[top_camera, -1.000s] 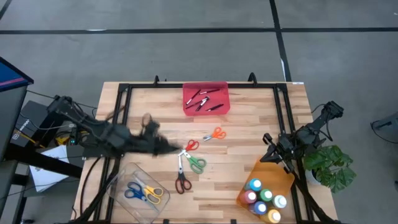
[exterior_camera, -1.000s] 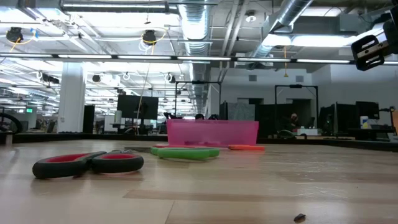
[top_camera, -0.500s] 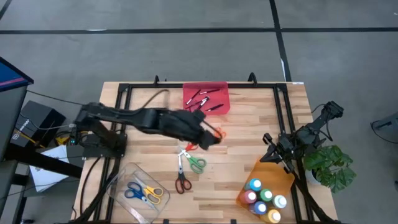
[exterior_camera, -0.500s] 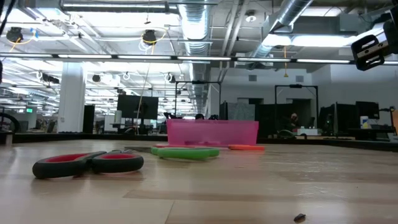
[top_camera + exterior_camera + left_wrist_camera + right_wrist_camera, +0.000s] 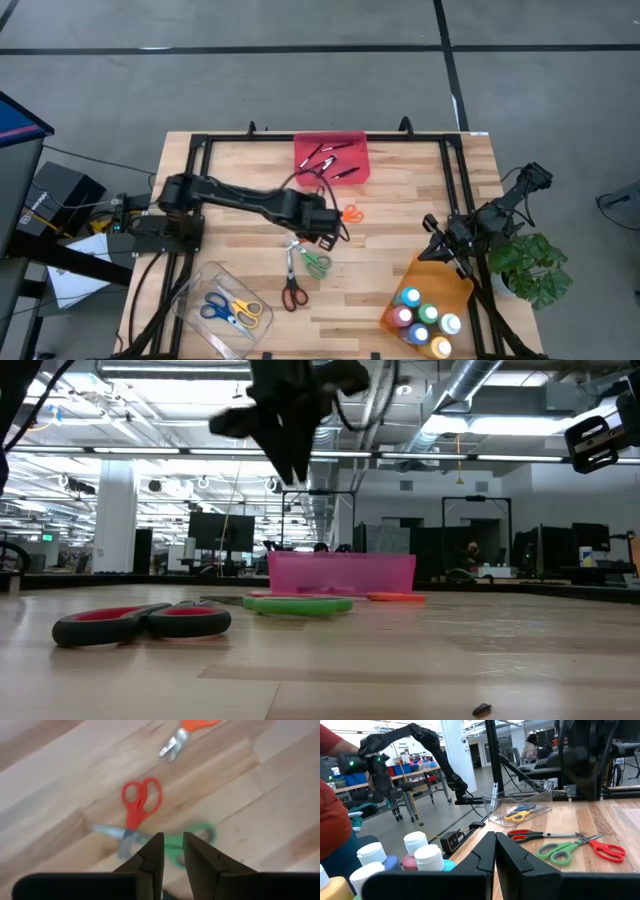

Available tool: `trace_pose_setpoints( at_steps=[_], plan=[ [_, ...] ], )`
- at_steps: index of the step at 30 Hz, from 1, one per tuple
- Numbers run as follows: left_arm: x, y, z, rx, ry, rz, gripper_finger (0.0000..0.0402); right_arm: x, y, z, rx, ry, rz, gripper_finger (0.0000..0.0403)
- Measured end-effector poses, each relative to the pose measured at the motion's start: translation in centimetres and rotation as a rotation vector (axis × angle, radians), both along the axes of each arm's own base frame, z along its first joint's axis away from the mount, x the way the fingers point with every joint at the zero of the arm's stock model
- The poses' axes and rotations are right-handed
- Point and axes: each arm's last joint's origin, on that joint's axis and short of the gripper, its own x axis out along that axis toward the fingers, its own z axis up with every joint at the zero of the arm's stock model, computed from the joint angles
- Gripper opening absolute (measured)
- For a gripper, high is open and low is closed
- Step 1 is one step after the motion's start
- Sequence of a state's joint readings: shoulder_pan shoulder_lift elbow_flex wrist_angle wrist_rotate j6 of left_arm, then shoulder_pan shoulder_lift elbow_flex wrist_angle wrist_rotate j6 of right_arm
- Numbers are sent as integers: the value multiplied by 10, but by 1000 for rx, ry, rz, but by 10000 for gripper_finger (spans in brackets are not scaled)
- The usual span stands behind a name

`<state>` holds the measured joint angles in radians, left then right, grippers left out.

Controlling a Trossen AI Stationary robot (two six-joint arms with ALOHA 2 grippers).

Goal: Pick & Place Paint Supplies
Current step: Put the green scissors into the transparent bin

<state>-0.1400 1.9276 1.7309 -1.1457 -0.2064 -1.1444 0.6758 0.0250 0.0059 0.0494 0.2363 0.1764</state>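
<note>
Left tool [image 5: 173,851] above desk [image 5: 400,240] centre, fingers narrowly apart, pinching nothing. Left wrist view shows red scissors [image 5: 136,805] crossing green scissors [image 5: 187,842] just beneath. Right tool [image 5: 495,842] pressed together, beside orange tray [image 5: 440,285].

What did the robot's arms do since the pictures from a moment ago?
The left gripper came down near the middle of the table, above the red-handled scissors and green-handled scissors, holding nothing. The right gripper stayed by the orange tray of paint bottles. No scissors moved.
</note>
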Motion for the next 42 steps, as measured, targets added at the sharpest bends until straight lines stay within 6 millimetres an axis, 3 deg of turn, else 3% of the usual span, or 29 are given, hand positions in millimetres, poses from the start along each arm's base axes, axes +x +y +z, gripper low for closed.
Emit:
trace_pose_setpoints(
  at_steps=[9,20,26,35,42],
  plan=[
    [30,-27,-48,86,29,-379,82,0,0,0,0,0,1,9],
    [42,-28,-64,228,88,-905,204,0,0,0,0,0,1,9],
    [48,-20,-70,240,31,-999,227,0,0,0,0,0,0,9],
    [34,-22,-112,195,44,-1051,227,0,0,0,0,0,0,9],
    [27,-23,-131,213,48,-1104,214,0,0,0,0,0,0,8]
  ],
)
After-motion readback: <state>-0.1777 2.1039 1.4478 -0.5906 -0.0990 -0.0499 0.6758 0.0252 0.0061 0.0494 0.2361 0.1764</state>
